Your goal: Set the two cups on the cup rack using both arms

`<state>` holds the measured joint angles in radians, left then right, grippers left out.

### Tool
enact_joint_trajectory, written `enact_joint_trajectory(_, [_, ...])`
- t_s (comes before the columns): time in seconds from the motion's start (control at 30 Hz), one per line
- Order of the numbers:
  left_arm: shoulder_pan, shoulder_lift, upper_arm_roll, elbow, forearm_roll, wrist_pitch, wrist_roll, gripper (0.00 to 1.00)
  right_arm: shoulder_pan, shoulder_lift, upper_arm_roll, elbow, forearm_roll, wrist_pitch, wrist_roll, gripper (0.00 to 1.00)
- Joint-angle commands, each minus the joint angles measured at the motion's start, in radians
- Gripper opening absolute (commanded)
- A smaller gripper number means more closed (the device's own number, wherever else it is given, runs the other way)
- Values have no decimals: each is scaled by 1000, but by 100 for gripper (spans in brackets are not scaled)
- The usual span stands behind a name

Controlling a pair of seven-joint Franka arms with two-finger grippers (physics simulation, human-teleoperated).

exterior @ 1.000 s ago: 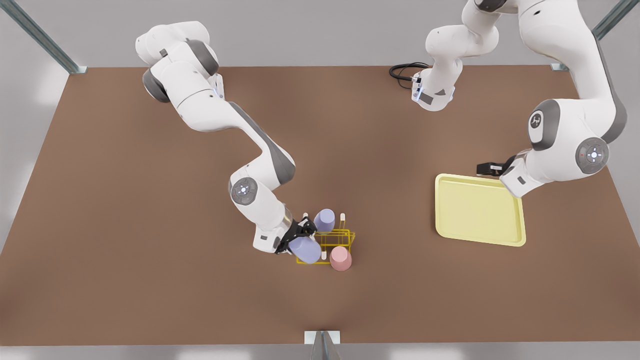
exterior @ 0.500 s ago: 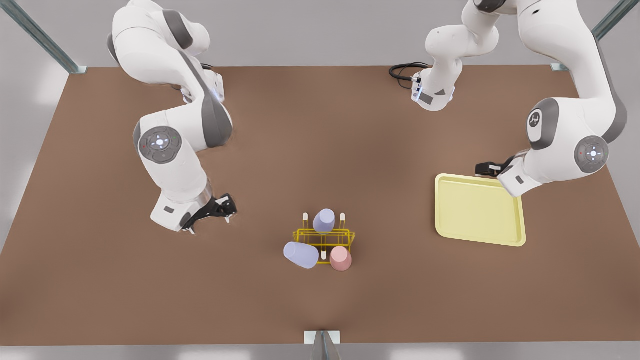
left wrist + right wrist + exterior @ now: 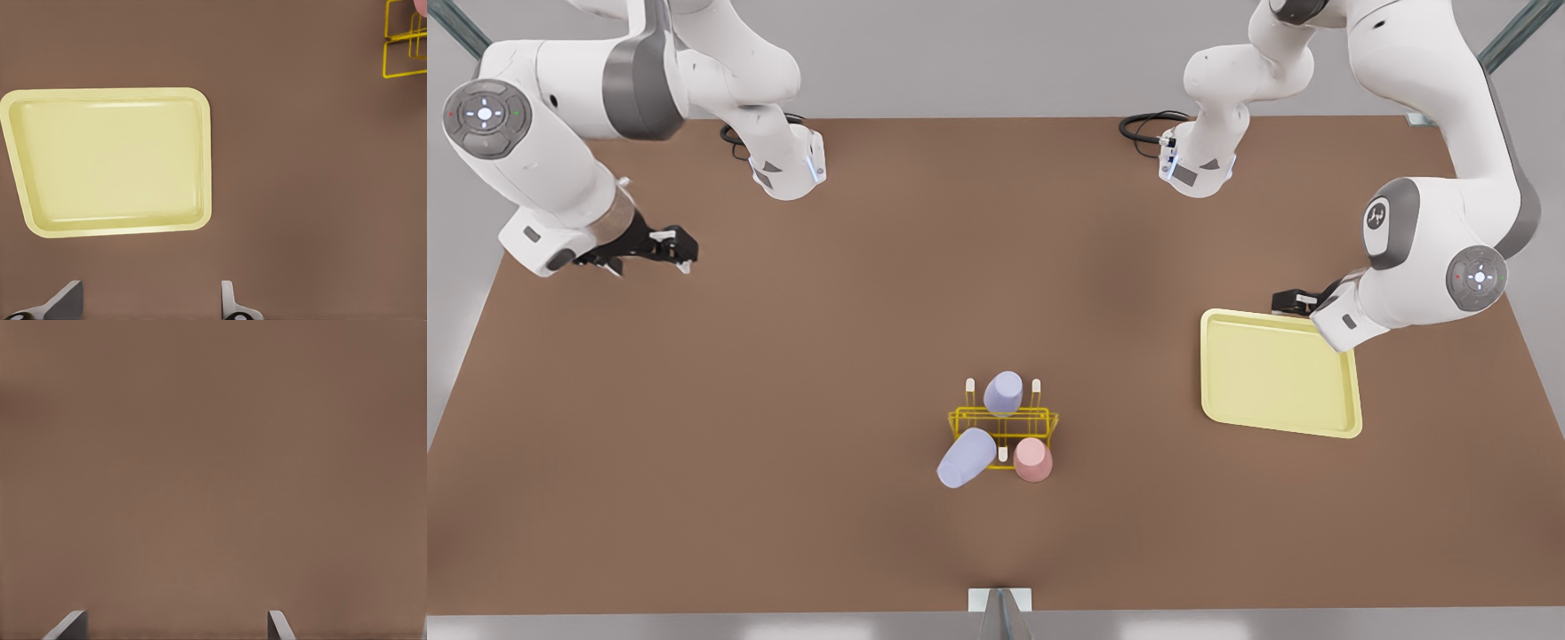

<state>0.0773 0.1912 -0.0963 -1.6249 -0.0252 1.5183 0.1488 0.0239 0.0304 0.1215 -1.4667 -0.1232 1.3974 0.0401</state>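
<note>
Withdrawn from the yellow wire cup rack [image 3: 1005, 427], the right gripper [image 3: 680, 248] is being held open, empty; the left gripper [image 3: 1288, 300], fingers parted, is being kept beside the pale-yellow tray [image 3: 1279, 374].

We see the bright-yellow wire cup rack [image 3: 1005, 427] with white-tipped pegs, well apart from both our grippers. A pale lavender cup [image 3: 1003, 392] sits upturned on its far side, a salmon pink cup [image 3: 1032, 460] upturned on its near side. Another lavender cup [image 3: 966, 458] leans tilted against the rack, beside the pink one.
</note>
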Motion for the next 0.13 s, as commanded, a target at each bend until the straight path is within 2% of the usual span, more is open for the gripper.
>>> enact_joint_trajectory(0.0, [-1,-1,0,0,1,2,12,100,60,-3,1,0,4,-14,-17,100])
enact_joint_trajectory(0.1, [-1,-3,-2,8,1,-3,12,100,60,-6,1,2,4,-14,-16,100])
